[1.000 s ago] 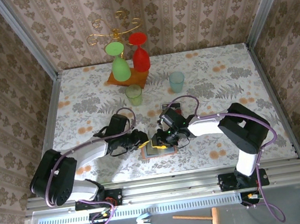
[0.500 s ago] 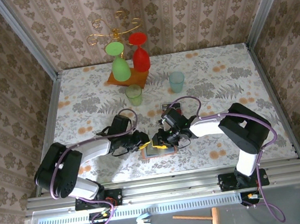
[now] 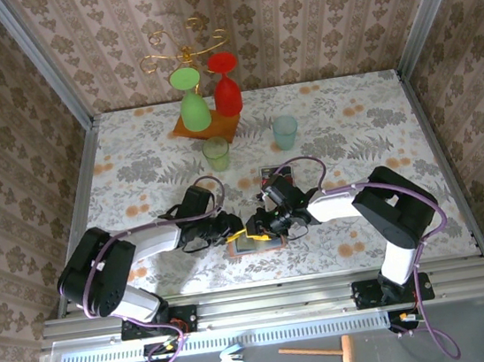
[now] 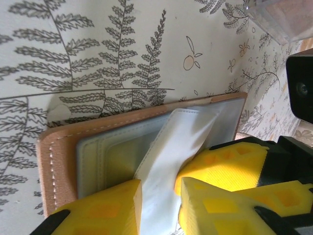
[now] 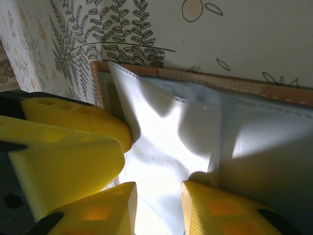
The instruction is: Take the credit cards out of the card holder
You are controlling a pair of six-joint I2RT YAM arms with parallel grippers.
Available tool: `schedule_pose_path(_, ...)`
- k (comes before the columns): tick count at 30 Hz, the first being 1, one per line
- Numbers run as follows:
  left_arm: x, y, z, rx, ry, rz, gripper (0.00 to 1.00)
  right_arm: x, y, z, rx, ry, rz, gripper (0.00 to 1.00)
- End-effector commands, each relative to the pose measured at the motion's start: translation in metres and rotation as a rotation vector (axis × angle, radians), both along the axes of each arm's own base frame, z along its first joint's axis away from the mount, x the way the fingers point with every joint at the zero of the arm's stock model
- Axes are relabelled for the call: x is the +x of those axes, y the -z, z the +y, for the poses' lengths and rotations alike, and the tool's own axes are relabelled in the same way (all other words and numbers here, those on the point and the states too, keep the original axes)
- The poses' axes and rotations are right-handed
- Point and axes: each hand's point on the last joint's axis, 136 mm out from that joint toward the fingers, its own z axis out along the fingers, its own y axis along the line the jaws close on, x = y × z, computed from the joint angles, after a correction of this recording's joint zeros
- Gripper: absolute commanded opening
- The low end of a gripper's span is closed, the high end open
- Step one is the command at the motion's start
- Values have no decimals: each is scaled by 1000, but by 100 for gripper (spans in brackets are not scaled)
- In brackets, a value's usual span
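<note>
Nearest us, at 6 o'clock on the ledge, lies a wooden mallet [image 3: 322, 350]. Close to the near edge of the flowered table [image 3: 378, 127], the card holder [image 3: 255, 245] lies open, a tan rim round a grey-blue inside. The left gripper [image 3: 233, 229] is at its 10 o'clock and the right gripper [image 3: 262, 226] at its 1 o'clock. Each has its fingers part open around the pale sleeve [image 4: 171, 142] raised from the inside. Just beyond, at 1 o'clock, we see a small red-and-dark flat stack, seemingly the credit cards [image 3: 275, 175]. Farther off stand a green cup [image 3: 216, 153] and a blue cup [image 3: 285, 131].
</note>
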Motion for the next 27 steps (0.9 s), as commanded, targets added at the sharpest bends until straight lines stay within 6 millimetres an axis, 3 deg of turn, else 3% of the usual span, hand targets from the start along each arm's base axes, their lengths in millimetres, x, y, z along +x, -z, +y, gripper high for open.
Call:
schedule_pose_path(1, -8, 4, 3, 10, 7, 26, 28, -3, 1, -6, -5, 20, 18, 31)
schedule_pose_path(12, -8, 5, 9, 43, 0, 14, 30, -8, 4, -21, -104, 15, 43, 34)
schedule_pose_path(27, -5, -4, 13, 55, -18, -2, 34, -10, 14, -25, -144, -1, 50, 31)
